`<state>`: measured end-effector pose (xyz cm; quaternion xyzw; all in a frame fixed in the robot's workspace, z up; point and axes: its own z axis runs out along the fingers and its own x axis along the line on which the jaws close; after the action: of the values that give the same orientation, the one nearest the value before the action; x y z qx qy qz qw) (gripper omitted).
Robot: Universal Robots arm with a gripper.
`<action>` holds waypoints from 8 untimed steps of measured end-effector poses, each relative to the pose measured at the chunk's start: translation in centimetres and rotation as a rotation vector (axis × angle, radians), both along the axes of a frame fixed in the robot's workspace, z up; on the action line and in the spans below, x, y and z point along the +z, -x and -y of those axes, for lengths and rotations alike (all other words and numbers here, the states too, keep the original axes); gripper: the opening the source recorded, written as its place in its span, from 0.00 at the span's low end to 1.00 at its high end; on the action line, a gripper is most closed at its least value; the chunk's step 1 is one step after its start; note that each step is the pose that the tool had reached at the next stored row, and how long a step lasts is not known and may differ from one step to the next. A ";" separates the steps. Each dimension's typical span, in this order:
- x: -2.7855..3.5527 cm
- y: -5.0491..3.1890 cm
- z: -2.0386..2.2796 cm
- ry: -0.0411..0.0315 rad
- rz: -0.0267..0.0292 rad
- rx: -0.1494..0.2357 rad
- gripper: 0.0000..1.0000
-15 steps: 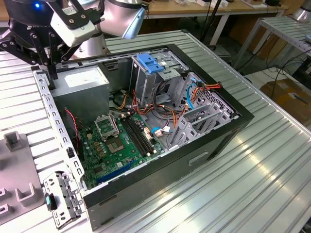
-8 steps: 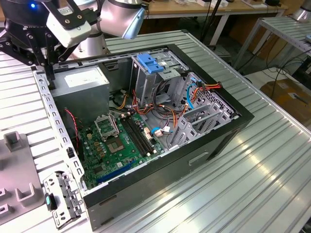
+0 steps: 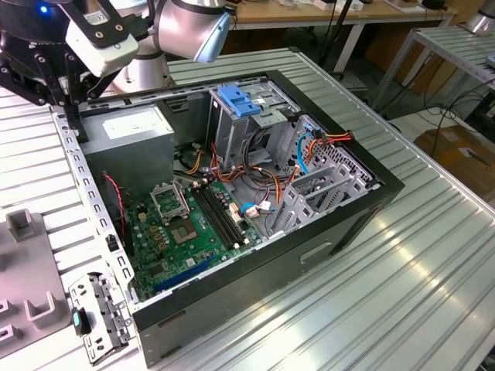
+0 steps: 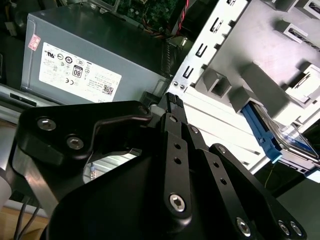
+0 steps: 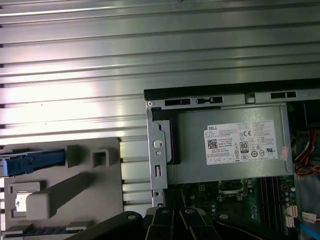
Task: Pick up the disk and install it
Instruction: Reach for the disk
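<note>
My hand (image 3: pixel 74 108) hangs by the computer case's (image 3: pixel 390 189) rim in the exterior view; open or closed, I cannot tell. In the second wrist view the disk (image 4: pixel 294 142) lies ungrasped in a grey holder (image 4: pixel 260 80). In the first wrist view that holder sits on the desk (image 5: pixel 150 50), so I judge pickup and install both remain.

Disk (image 4: pixel 294 141), blue-railed, resting in grey holder (image 4: pixel 260 82)

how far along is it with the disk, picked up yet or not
Nothing looks done yet. The disk lies in its grey holder outside the case, not picked up. In hand: the gripper hangs at the case's edge beside the power supply, apart from the disk. Left: both the pick-up and the install.
</note>
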<state>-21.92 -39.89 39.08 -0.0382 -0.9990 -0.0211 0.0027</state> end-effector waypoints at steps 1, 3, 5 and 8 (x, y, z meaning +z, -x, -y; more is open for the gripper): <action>0.00 0.05 0.00 0.0001 -0.0003 0.000 0.11; 0.00 0.16 0.00 0.0000 -0.0005 0.000 0.11; 0.00 0.29 0.00 0.0001 -0.0008 0.000 0.11; 0.00 0.47 0.00 0.0001 -0.0012 0.000 0.11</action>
<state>-22.39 -39.90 39.08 -0.0382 -0.9990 -0.0211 0.0033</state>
